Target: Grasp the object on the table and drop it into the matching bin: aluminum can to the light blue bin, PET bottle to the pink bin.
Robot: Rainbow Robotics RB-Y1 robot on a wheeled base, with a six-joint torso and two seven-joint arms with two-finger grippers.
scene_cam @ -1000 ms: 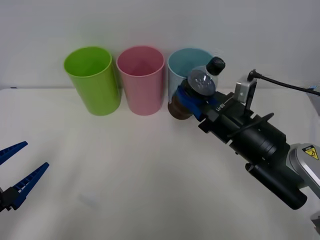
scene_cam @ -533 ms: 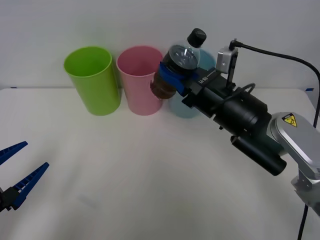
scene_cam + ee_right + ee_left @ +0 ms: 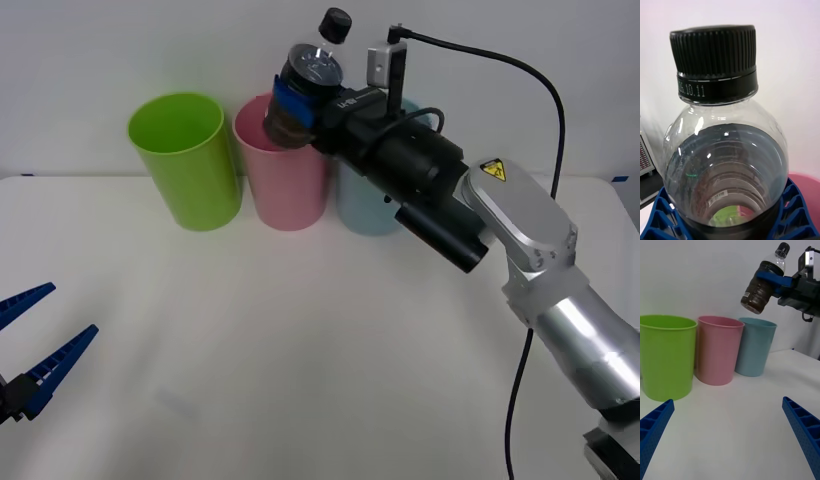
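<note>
We see the right gripper [image 3: 300, 103] clamped on the PET bottle [image 3: 303, 95], tilted, cap up-right, base over the pink bin [image 3: 285, 185]; left gripper [image 3: 35, 345] spread apart, idle.

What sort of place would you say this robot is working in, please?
Probably a lab bench set up for a sorting test: a plain white table against a bare wall, three plastic bins in a row, lime green bin, pink bin, light blue bin, and a PET bottle held by the right end effector.
</note>
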